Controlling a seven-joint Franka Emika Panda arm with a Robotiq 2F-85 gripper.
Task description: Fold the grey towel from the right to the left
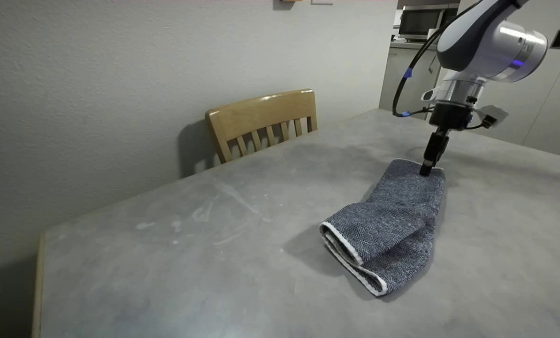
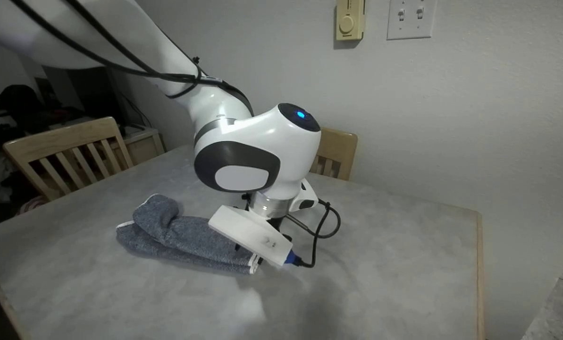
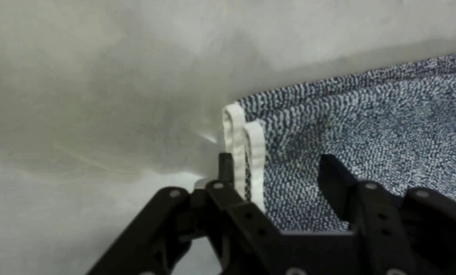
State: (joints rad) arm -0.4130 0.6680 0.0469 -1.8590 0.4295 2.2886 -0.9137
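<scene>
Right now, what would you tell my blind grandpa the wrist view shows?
An open black gripper straddles the white hem of a folded blue-grey towel, which runs off the picture's right edge. Grey tabletop shows beside it.

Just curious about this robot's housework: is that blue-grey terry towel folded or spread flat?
Folded: in the wrist view the blue-grey terry towel lies in layers, its white hem looping at the folds.

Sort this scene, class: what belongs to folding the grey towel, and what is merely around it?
In the job:
- towel
- pincer, open at one end of the towel
- arm
- table, bearing the towel

Merely around:
- chairs
- microwave
- light switches
</scene>
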